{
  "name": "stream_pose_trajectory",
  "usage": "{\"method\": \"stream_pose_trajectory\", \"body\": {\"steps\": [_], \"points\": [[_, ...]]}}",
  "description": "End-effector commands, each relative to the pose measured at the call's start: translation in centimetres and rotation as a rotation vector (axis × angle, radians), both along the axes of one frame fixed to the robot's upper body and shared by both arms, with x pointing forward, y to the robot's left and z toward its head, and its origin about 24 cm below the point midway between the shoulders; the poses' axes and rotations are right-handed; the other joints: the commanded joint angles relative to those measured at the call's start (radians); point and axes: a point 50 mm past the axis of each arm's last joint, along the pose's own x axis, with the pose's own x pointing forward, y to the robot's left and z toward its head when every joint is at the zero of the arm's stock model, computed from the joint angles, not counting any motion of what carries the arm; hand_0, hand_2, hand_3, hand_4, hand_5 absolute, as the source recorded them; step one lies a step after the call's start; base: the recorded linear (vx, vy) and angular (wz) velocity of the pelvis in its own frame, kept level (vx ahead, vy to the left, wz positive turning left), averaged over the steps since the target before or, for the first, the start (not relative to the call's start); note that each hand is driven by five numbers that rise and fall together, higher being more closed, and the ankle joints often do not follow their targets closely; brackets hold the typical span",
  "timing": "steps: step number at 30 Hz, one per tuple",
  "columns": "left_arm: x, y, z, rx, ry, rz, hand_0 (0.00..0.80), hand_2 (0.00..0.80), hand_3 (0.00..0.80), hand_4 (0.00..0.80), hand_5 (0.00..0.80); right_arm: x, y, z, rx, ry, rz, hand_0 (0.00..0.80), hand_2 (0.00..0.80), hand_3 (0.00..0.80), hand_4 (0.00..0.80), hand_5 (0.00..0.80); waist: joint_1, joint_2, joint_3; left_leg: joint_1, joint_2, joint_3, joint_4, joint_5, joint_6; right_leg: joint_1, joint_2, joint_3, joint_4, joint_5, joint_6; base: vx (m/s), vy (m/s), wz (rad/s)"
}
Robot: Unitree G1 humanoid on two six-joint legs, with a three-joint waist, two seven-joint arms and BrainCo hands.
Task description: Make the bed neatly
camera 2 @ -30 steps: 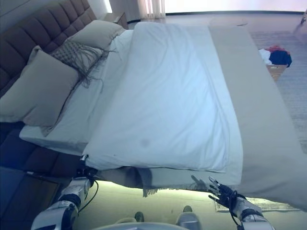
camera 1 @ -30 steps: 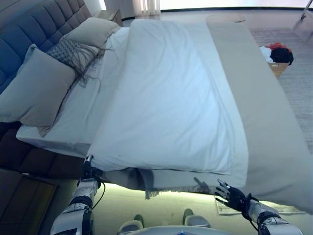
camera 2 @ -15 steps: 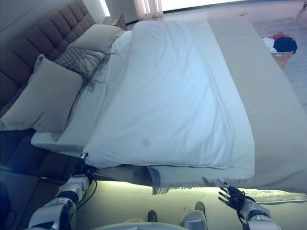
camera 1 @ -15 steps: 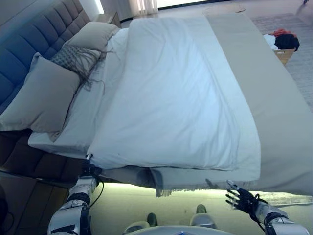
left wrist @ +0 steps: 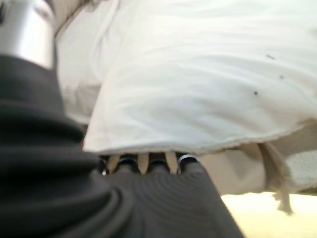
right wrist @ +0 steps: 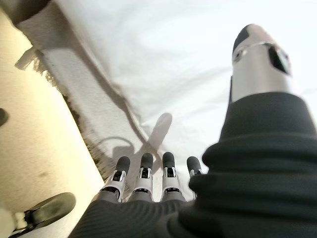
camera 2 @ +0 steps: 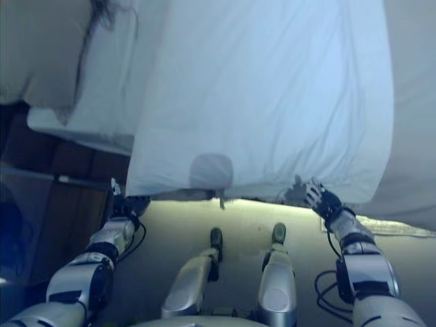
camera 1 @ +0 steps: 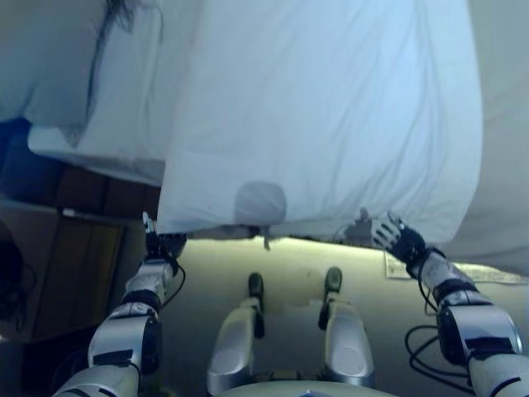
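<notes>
A white duvet point(camera 1: 314, 107) covers the bed, its near edge hanging over the bedside. My left hand point(camera 1: 157, 246) is at the duvet's near left corner; in the left wrist view its fingers point(left wrist: 148, 161) run under the duvet's edge point(left wrist: 198, 144) and are hidden. My right hand point(camera 1: 395, 238) is open at the duvet's near right edge. In the right wrist view its straight fingers point(right wrist: 143, 168) point at a fringed beige blanket point(right wrist: 64, 89) below the white cloth and hold nothing.
A grey pillow point(camera 1: 37, 58) lies at the head of the bed, on the left. The dark bed base point(camera 1: 91, 186) shows below the sheet. A beige cover point(camera 1: 504, 124) lies along the right. A patterned mat lies on the floor.
The camera has tilted down towards the bedside. My right hand has moved down to the duvet's near edge. My left hand has stayed at the duvet's corner.
</notes>
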Motion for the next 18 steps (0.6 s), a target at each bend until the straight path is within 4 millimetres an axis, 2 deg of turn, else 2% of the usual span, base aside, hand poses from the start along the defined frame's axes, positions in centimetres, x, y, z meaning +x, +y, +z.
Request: {"method": "stream_pose_trajectory", "body": {"steps": [1,5,8,13,18], "points": [[1.0,2.0,2.3,0.015,-0.046,0.084,0.000,0.000,0.000,0.000,0.000,1.9,1.6,1.6,-0.008,-0.072,-0.006,0.000,0.000,0.000,0.000,0.000,0.036,-0.058,0.010,-0.032,-0.044,0.023,0.035,-0.008,0.034,-0.012,-0.017,0.064,0.014,0.011,0.058,-0.113,-0.085,0.13],[1.6,-0.5,1.7,-0.024,0.001,0.012,0.000,0.000,0.000,0.000,0.000,3.2,2.3,3.2,-0.003,-0.133,-0.022,0.000,0.000,0.000,0.000,0.000,0.054,-0.071,0.032,-0.062,-0.042,0.016,0.036,-0.002,0.037,-0.049,-0.010,0.057,0.030,0.015,0.065,-0.080,-0.126,0.14],[1.5,-1.7,1.1,-0.030,0.042,-0.047,0.000,0.000,0.000,0.000,0.000,3.4,2.5,3.4,0.017,-0.115,-0.030,0.000,0.000,0.000,0.000,0.000,0.066,-0.085,0.041,-0.077,-0.041,0.009,0.040,-0.001,0.039,-0.057,-0.009,0.044,0.031,0.019,0.070,-0.028,-0.152,0.05],[0.3,-3.4,-0.8,-0.041,0.063,-0.110,0.000,0.000,0.000,0.000,0.000,3.1,2.8,2.6,0.077,-0.095,-0.064,0.000,0.000,0.000,0.000,0.000,0.087,-0.100,0.054,-0.095,-0.040,-0.006,0.044,-0.004,0.042,-0.066,-0.008,0.025,0.029,0.026,0.076,-0.018,-0.144,0.10],[-1.5,-4.7,-3.0,-0.009,0.094,-0.150,0.000,0.000,0.000,0.000,0.000,2.4,2.9,1.3,0.119,-0.089,-0.079,0.000,0.000,0.000,0.000,0.000,0.099,-0.087,0.060,-0.101,-0.050,-0.016,0.037,-0.003,0.047,-0.072,-0.009,0.014,0.022,0.034,0.081,-0.005,-0.055,0.03]]}}
